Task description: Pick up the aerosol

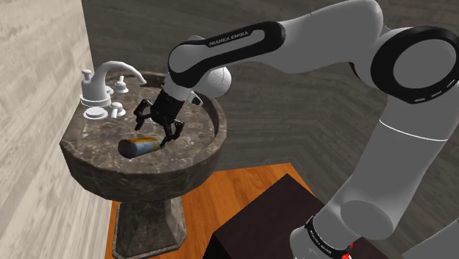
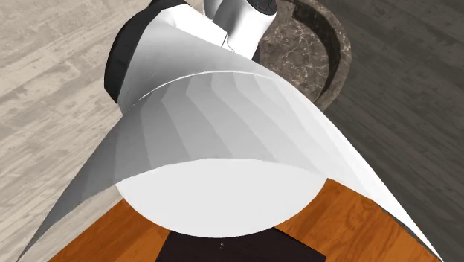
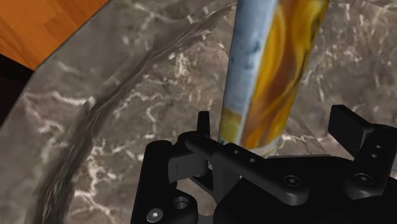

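- Tool: the black gripper hangs inside the basin of the dark veined sink, pointing down at the basin floor.
- Tool state: the jaws stand apart. In the wrist view the two fingers flank the can with a strip of basin showing on each side. Nothing is clasped.
- Task item: the aerosol can, blue with a yellow-orange label, lies on its side on the basin floor. In the shoulder view it sits toward the sink's near rim, at about 5 o'clock from the white faucet.
- Governing relation: in the shoulder view, most of the can's body lies at about 7 to 8 o'clock from the gripper. Its long axis runs roughly along the 8-to-2 o'clock line.
- Alignment: in the wrist view the can runs straight out from between the fingers, so the closing line crosses the long axis squarely. In my judgement that suits a side grasp.
- Finding: the fingers bracket one end of the can, not its middle. A grasp there may let the far end droop on the lift.
- Judged requirement: lower a little further if the tips are not beside the can's widest part, then close.
- Second exterior view: the white arm stands in front of most of the sink.
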Controlling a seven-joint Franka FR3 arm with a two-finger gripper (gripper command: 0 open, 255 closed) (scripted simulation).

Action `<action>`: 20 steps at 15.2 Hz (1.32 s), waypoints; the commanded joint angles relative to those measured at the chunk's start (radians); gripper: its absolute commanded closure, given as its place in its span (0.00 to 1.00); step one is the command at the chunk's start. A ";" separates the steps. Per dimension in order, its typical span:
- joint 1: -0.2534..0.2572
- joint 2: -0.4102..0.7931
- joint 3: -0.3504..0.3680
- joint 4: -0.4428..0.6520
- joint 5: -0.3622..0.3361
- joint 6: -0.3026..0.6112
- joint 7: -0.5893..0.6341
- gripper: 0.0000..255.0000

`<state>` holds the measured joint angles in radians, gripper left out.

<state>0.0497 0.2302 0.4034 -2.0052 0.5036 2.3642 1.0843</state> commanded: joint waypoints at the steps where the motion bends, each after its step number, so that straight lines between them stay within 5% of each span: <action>1: 0.002 0.019 0.001 -0.008 0.004 0.025 -0.009 0.00; 6: 0.005 0.048 0.002 -0.021 0.010 0.064 -0.027 0.00; 7: 0.005 0.049 0.002 -0.019 0.009 0.064 -0.027 1.00; 20: 0.002 0.015 0.000 -0.006 0.003 0.020 -0.007 1.00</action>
<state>0.0522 0.2542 0.4038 -2.0145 0.5085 2.3958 1.0723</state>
